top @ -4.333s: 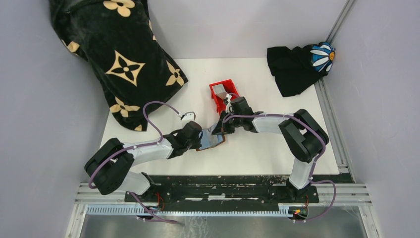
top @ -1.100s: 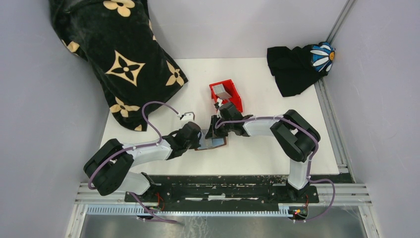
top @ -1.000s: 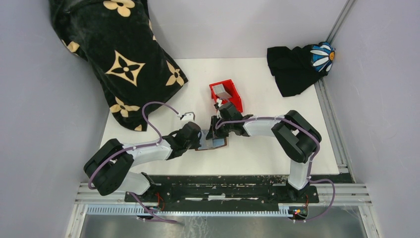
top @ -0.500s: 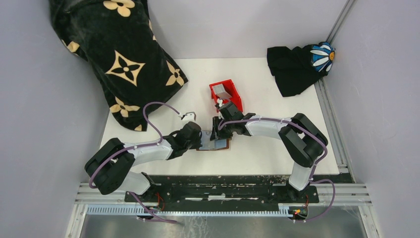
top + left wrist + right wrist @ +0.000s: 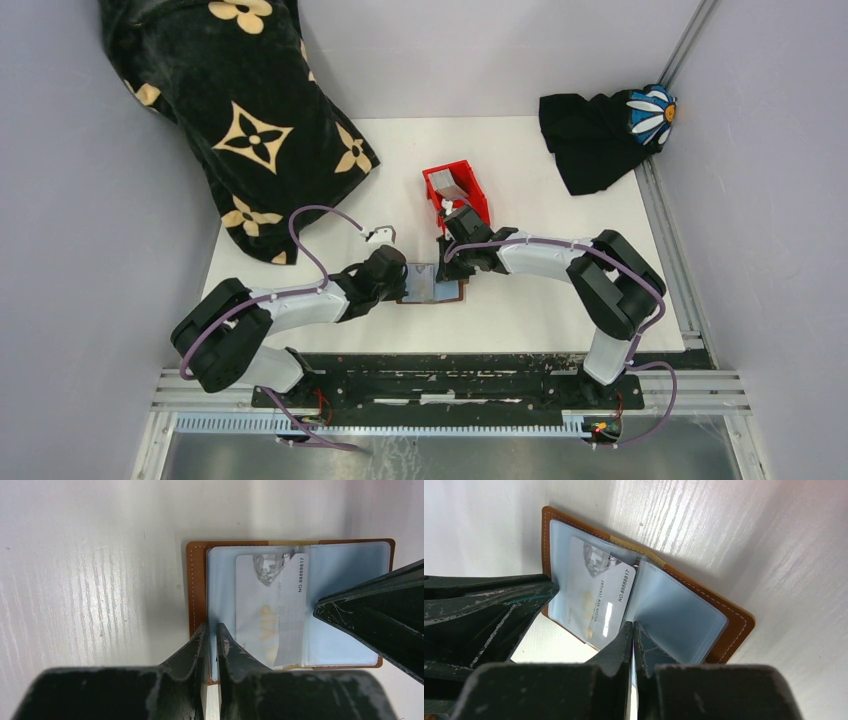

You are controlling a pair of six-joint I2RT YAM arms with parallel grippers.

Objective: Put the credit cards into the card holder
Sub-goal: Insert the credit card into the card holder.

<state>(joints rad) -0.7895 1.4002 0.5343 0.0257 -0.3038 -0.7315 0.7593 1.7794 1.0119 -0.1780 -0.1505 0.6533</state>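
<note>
In the red bin (image 5: 450,166), far side: a grey credit card (image 5: 447,186), tilted. Just nearer, flat and open on the table (image 5: 560,300): the card holder (image 5: 433,286), one silvery card (image 5: 272,605) tucked in a clear sleeve (image 5: 345,580). Pinched onto the holder's left edge: left gripper (image 5: 210,627). Closed tip to tip over the fold: right gripper (image 5: 630,626); whether gripping anything, cannot tell. Only from the wrists: print "VIP", "NO 88888817". Only from above: the bin.

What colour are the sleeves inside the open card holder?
Pale blue sleeves in the card holder; left wrist view shows them best.
</note>
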